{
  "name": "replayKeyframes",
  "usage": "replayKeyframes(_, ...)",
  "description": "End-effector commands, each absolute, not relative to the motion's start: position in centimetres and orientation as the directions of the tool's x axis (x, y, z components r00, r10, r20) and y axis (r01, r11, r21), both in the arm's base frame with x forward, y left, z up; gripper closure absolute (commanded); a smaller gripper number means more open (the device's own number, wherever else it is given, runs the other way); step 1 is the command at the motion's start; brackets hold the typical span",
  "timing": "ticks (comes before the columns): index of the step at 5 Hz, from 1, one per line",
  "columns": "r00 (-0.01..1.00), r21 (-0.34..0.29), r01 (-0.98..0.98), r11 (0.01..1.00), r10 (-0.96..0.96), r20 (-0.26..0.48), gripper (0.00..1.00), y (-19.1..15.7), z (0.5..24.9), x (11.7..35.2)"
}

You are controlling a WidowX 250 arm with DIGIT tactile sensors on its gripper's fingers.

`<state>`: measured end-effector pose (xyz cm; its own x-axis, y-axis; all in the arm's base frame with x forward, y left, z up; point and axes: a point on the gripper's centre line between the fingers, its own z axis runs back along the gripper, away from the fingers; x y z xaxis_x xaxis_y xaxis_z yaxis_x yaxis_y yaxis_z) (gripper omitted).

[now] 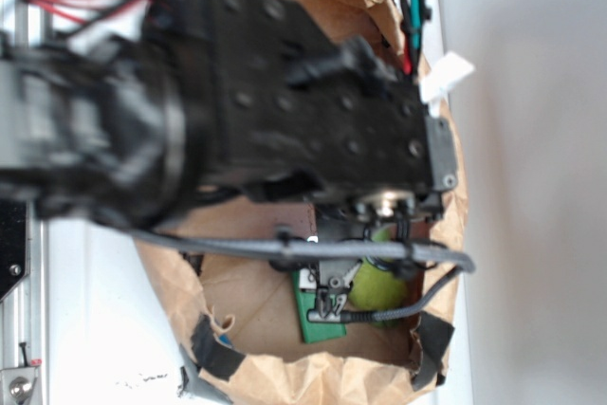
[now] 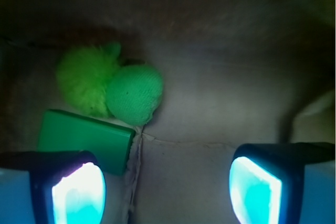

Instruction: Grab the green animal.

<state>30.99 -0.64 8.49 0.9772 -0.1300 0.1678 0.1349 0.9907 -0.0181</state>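
Note:
The green animal (image 2: pixel 113 85) lies on the floor of a paper bag, with a fuzzy lime body on the left and a smoother pale green round part on the right. In the exterior view the green animal (image 1: pixel 379 284) shows partly under the arm. My gripper (image 2: pixel 165 190) is open, its two glowing pads wide apart, with only the bag floor between them. The animal sits ahead and to the left of the gripper, apart from both fingers. In the exterior view the gripper (image 1: pixel 327 303) is down inside the bag.
A flat darker green block (image 2: pixel 86 140) lies just in front of the animal, beside my left finger (image 2: pixel 79 195). The brown paper bag (image 1: pixel 313 367) walls surround the gripper on all sides. A grey cable (image 1: pixel 285 248) crosses the bag opening.

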Motion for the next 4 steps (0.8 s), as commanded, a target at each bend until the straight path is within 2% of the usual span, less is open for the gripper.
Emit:
replayKeyframes(1,0.883,0.084,0.347,0.934,-0.355,0.308,0.00,-3.18,8.16,33.28)
replayKeyframes(2,0.815,0.059,0.474,0.879,-0.463,0.348,0.00,-4.02,7.93,32.62)
replayKeyframes(4,0.835,0.073,0.439,0.896,-0.436,0.336,0.00,-3.68,8.28,32.59)
